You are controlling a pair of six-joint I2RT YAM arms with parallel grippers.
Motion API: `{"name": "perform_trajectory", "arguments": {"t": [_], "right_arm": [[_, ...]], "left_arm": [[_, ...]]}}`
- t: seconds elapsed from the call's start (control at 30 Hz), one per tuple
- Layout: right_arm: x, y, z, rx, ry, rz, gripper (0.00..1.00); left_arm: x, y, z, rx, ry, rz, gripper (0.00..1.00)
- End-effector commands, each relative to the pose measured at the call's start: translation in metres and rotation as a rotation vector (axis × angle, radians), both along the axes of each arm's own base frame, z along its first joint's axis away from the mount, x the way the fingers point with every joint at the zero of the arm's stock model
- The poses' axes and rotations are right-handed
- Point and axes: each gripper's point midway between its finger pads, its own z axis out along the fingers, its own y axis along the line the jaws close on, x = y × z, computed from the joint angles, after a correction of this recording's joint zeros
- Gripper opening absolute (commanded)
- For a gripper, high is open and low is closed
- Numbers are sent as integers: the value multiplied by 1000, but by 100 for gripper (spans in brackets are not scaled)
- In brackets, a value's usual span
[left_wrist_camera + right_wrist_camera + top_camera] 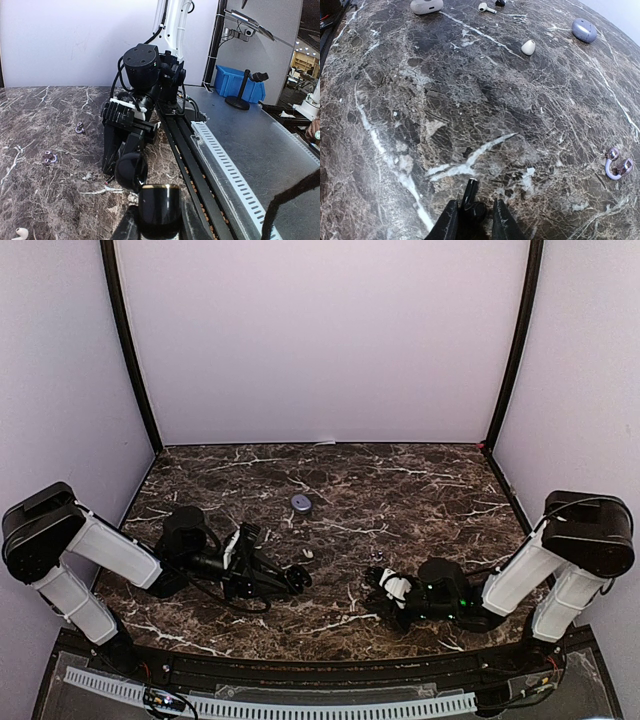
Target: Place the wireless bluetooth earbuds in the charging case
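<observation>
A glossy black charging case with a gold rim is held upright in my shut left gripper, and its round lid stands open on the far side. In the top view this gripper is raised over the middle of the table. My right gripper is closing on a small black earbud whose short stem points forward just above the marble. From above, the right gripper sits a short way right of the case. A white earbud lies on the table between the two arms.
A lavender case, a white case, a white stemmed earbud, a white bud and a pair of purple clip earbuds lie scattered on the marble table. The right arm looms close behind the black case.
</observation>
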Motion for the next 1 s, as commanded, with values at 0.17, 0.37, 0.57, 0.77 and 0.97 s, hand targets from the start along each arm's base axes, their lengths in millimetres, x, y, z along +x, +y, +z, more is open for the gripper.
{"name": "perform_trajectory", "arguments": {"t": [0.17,0.37,0.57,0.77,0.97], "right_arm": [[-6,-16,-18,-77,35,-21,17],[-6,-16,-12,-66,23,-20,14],[-5,-13,2,-46,6,-11,12],[-5,-10,14,-40,-10,8,11],[-8,-4,29,-31,-27,51,9]], "left_arm": [[-3,0,6,-15,-13,-16,24],[-3,-1,6,-13,-14,-17,24],[-2,-2,7,-15,-17,-19,24],[-1,-3,9,-19,-21,-21,24],[-1,-4,9,-28,-33,-29,23]]}}
